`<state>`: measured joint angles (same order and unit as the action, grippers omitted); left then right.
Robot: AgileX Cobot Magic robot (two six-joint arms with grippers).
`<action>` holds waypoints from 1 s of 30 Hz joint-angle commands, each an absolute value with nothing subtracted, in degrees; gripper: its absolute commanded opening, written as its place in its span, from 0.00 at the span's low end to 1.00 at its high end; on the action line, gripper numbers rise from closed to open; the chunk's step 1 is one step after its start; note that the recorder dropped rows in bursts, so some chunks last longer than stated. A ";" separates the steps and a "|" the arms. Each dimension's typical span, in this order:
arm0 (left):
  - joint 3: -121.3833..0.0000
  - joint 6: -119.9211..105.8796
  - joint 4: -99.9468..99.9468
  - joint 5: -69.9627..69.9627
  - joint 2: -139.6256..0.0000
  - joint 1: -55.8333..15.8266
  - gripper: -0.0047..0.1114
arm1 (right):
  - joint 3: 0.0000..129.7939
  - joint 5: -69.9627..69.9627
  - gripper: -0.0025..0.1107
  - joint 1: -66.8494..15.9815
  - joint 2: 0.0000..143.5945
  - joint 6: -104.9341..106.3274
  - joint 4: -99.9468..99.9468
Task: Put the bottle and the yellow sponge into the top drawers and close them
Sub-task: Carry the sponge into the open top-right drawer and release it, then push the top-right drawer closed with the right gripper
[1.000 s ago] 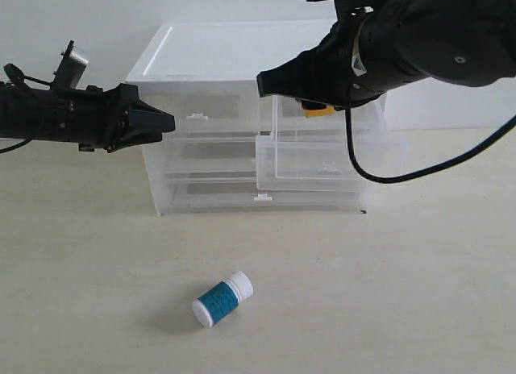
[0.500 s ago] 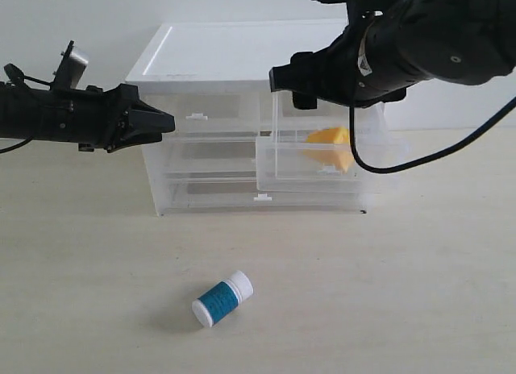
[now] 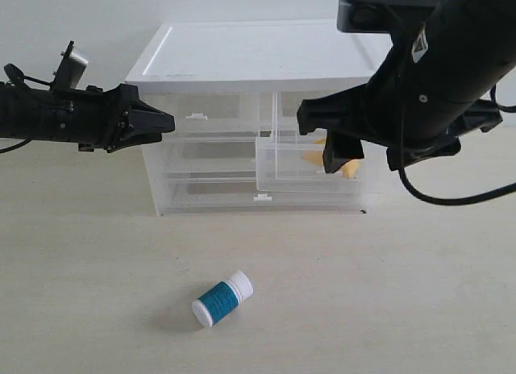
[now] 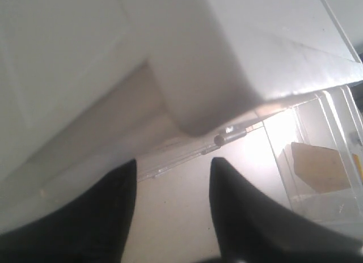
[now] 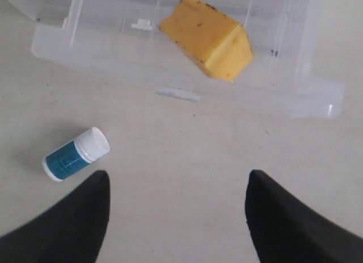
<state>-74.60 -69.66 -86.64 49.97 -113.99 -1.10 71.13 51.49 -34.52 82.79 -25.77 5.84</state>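
Note:
The yellow sponge [image 3: 313, 159] [image 5: 210, 36] lies loose in the top right drawer [image 3: 300, 179], which is pulled out. The top left drawer stands shut; its white tab handle [image 3: 196, 115] shows on the front. The bottle [image 3: 222, 299] [image 5: 75, 154] lies on its side on the table in front of the unit. My right gripper [image 3: 375, 158] [image 5: 177, 178] hangs open and empty above the table, just in front of the open drawer. My left gripper [image 3: 168, 122] [image 4: 173, 164] is open and empty at the unit's upper left corner, beside the shut drawer.
The white-topped drawer unit [image 3: 258, 51] stands at the back of the pale table. Two full-width drawers sit shut below; one has its handle [image 3: 262, 197] near the table. The right arm hides part of the open drawer in the exterior view.
My right gripper has let go of the sponge, which dropped into the open top right drawer. The gripper then moved forward and down, out in front of the drawer. The left arm stayed still.

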 commanded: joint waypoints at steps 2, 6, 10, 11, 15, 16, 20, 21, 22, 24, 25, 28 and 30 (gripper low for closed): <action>-75.41 -70.07 -89.10 47.00 -114.33 -0.71 0.39 | 66.75 43.12 0.55 -34.37 84.90 -25.08 5.49; -75.41 -70.07 -89.10 47.00 -114.33 -0.71 0.39 | 66.60 36.13 0.55 -34.26 89.03 -25.54 6.42; -75.41 -70.07 -89.10 47.00 -114.33 -0.71 0.39 | 66.60 30.83 0.55 -34.26 91.73 -28.48 10.55; -75.41 -70.07 -89.10 47.00 -114.33 -0.71 0.39 | 66.60 29.37 0.55 -34.15 92.19 -30.04 13.10; -75.41 -70.07 -89.10 46.89 -114.33 -0.71 0.39 | 66.73 25.44 0.55 -32.39 92.92 -34.58 18.56; -75.41 -70.07 -89.10 46.89 -114.33 -0.71 0.39 | 66.97 24.61 0.55 -31.57 93.15 -35.26 19.47; -75.41 -70.07 -89.10 46.89 -114.33 -0.71 0.39 | 67.40 20.67 0.55 -28.31 93.25 -36.11 20.14; -75.41 -70.07 -89.10 46.89 -114.33 -0.71 0.39 | 67.40 19.47 0.55 -27.53 93.25 -36.11 20.14; -75.41 -70.07 -89.20 46.89 -114.33 -0.71 0.39 | 67.40 17.52 0.55 -26.74 93.25 -36.11 20.14; -75.41 -70.07 -89.20 46.68 -114.33 -0.71 0.39 | 67.40 15.57 0.55 -26.32 93.25 -36.11 20.14; -75.41 -70.07 -89.20 46.68 -114.33 -0.71 0.39 | 67.40 14.89 0.55 -26.23 93.25 -36.11 20.00; -75.41 -70.07 -89.20 46.43 -114.33 -0.71 0.39 | 67.40 13.80 0.55 -26.23 93.25 -36.21 18.26; -75.41 -70.21 -89.20 46.44 -114.33 -0.71 0.39 | 67.40 14.09 0.55 -26.23 93.13 -35.91 16.81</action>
<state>-74.60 -69.66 -86.32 50.08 -113.99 -1.10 65.73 28.46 -28.14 93.50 -37.88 11.52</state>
